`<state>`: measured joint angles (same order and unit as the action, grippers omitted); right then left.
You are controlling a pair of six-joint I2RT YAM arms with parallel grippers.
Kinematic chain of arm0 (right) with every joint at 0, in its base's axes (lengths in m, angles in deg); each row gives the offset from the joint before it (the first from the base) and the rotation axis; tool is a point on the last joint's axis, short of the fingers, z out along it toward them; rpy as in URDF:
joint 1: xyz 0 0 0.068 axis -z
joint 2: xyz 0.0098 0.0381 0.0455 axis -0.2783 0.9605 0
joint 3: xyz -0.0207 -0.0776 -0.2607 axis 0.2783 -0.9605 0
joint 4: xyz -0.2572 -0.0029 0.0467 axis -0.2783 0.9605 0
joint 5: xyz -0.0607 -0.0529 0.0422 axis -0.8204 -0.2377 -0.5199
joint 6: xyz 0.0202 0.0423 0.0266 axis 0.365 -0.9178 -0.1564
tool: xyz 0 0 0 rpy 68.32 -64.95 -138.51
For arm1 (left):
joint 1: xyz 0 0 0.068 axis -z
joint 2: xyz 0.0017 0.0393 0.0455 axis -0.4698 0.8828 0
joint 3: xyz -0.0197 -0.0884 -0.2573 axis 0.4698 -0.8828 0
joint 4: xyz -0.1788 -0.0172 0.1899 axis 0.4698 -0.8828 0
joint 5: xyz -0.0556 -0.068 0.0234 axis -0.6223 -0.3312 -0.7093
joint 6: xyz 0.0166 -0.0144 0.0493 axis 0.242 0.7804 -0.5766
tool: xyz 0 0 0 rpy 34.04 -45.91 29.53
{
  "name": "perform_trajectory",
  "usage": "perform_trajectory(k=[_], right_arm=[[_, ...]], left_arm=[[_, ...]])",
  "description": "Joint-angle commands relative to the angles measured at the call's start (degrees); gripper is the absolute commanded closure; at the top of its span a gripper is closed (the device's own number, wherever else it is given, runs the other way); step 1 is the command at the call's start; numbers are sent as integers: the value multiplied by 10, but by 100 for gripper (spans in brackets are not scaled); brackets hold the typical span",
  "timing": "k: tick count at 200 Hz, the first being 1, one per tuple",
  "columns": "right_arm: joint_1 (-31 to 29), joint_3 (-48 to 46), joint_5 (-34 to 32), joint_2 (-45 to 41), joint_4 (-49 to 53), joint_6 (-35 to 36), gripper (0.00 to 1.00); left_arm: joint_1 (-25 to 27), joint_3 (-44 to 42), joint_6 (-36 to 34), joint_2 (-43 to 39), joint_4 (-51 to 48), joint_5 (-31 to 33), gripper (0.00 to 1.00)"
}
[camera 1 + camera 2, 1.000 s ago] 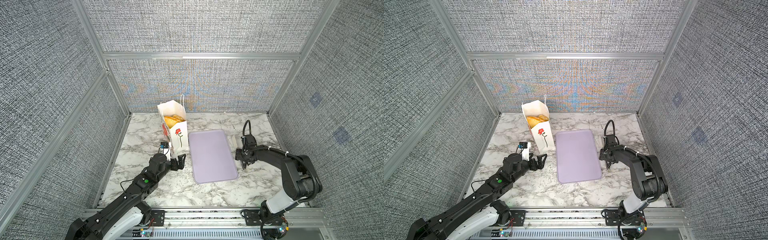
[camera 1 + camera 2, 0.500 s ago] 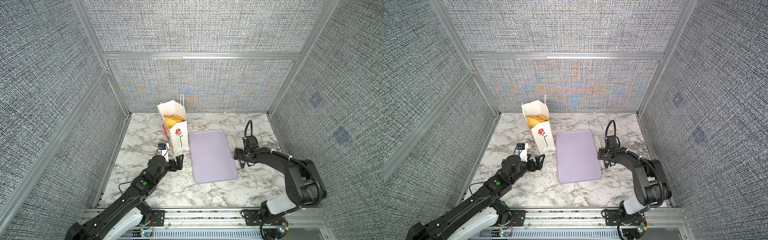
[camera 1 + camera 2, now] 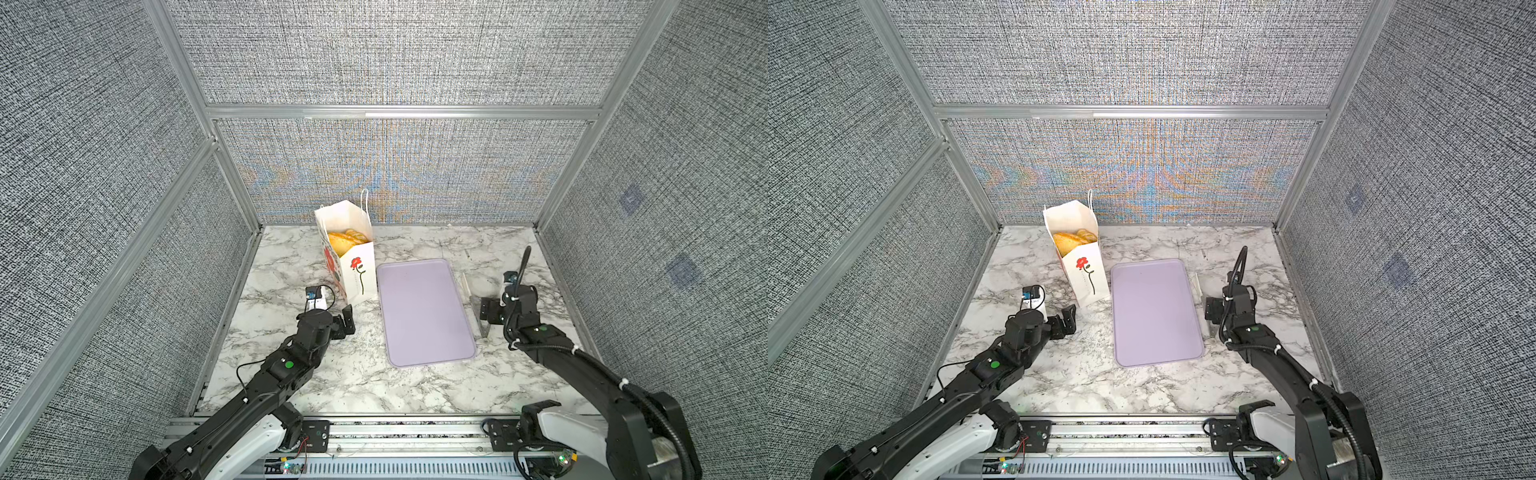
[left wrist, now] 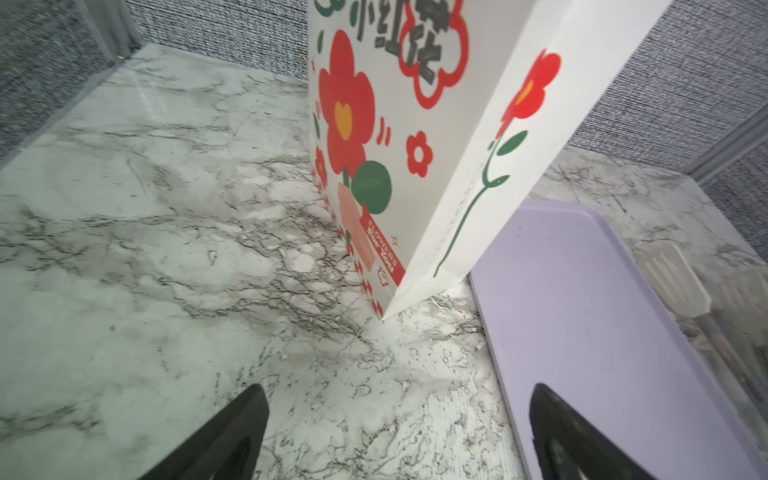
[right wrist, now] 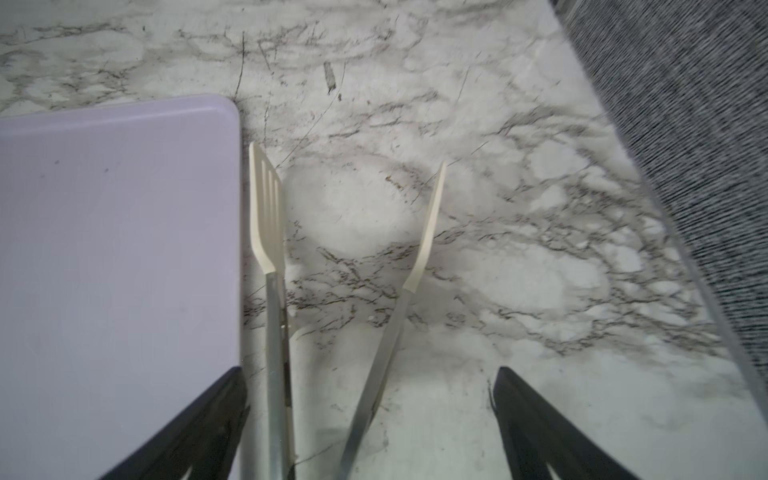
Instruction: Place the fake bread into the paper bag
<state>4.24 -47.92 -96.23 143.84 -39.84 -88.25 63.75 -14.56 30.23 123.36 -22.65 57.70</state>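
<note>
While both arms reach in low from the near edge, the left gripper (image 4: pixel 397 392) gapes wide and empty just before the paper bag (image 4: pixel 436 145); the right gripper (image 5: pixel 370 374), equally spread, straddles unclamped tongs (image 5: pixel 268 216) beside the lavender tray (image 3: pixel 424 311); farther back, the fake bread (image 3: pixel 347 242) sits inside the upright bag

We found the near worktop (image 3: pixel 353 386) open; the paper bag (image 3: pixel 357 274) stood just beside the tray (image 3: pixel 424 316), tongs (image 5: pixel 268 216) lay along its opposite edge.
</note>
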Motion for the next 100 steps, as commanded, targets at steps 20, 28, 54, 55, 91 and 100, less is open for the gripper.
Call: perform_trajectory(k=[20,28,54,55,91,100], right_arm=[[26,-154,-84,-8,-389,92,1],[35,-176,-88,13,-449,87,1],[59,-172,-67,104,-536,78,1],[59,-170,-67,107,-539,79,1],[106,-123,52,250,-601,63,1],[106,-114,58,263,-604,69,1]], left_arm=[[-6,-5,-33,2,21,88,0],[-7,-7,-42,2,28,94,0],[-11,-19,-69,7,62,112,1],[-11,-19,-70,8,64,112,0],[-23,-48,-89,24,141,171,0],[-26,-58,-98,25,163,192,0]])
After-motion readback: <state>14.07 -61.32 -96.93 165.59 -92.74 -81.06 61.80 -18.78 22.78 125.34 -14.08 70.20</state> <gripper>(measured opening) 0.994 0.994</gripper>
